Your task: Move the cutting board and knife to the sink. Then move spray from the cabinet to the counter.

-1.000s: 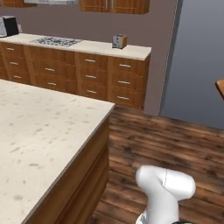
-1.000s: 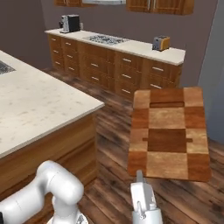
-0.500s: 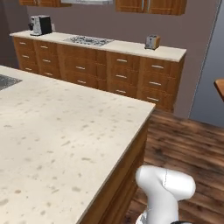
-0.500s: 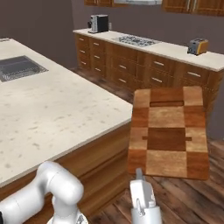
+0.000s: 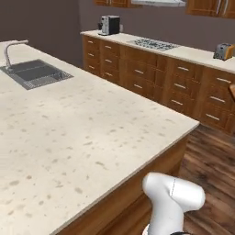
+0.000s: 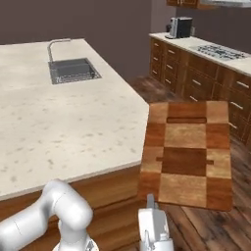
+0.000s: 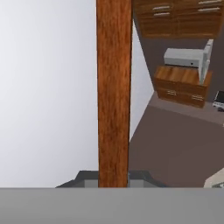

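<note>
Speckled cream table across most of the left base view, over brown wooden drawers, wood-plank floor off to the right. Sink recessed at the far left corner of that table, silver gooseneck faucet just behind it. Back run of brown drawers along the far wall, carrying a coffee machine, a stovetop and a toaster.

From the right base view: same table on the left, sink near its far end with the faucet at its rim. Cutting board held up in the air on the right, past the table's near corner and over the floor — broad patchwork face toward the camera, tilted slightly, well apart from the sink. Gripper at the board's lower edge, jaws closed tight on it from below. Coffee machine and stovetop on the back run beyond.

Along the hand view: cutting board seen edge-on as a tall reddish-brown strip rising from between the fingertips, pinched there. Pale ceiling to one side, wooden drawers and a grey appliance to the other — too blurred to name.
</note>
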Controlling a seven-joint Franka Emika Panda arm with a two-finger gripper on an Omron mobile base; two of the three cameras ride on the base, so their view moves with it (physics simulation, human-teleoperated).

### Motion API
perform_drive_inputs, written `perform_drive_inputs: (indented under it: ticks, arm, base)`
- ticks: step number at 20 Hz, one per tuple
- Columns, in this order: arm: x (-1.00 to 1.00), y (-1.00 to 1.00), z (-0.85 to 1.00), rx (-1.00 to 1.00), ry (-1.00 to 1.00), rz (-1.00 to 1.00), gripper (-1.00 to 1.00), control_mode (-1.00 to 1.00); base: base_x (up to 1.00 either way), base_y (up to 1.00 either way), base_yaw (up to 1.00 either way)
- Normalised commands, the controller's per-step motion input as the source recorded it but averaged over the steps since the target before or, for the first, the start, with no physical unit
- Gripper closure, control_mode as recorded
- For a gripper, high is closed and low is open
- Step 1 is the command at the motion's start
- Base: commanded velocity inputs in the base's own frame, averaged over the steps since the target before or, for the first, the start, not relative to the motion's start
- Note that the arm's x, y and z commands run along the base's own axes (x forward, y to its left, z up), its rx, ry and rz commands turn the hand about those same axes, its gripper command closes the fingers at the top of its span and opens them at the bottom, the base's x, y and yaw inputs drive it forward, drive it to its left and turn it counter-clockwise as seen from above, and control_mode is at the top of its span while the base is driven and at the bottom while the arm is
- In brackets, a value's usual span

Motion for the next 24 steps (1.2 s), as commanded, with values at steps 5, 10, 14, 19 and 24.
perform_drive_inputs:
  ticks: [5,10,14,19,24]
  arm:
    - [0.0,0.0,0.0,0.0,0.0,0.0,1.0,1.0]
    - [0.0,0.0,0.0,0.0,0.0,0.0,1.0,1.0]
    - [0.0,0.0,0.0,0.0,0.0,0.0,1.0,1.0]
    - [0.0,0.0,0.0,0.0,0.0,0.0,1.0,1.0]
    - [0.0,0.0,0.0,0.0,0.0,0.0,1.0,1.0]
  base:
    - [0.83,-0.6,0.58]
    - [0.81,-0.82,0.56]
    - [0.7,-0.89,0.53]
    - [0.59,-0.95,0.52]
    - [0.31,-1.0,0.47]
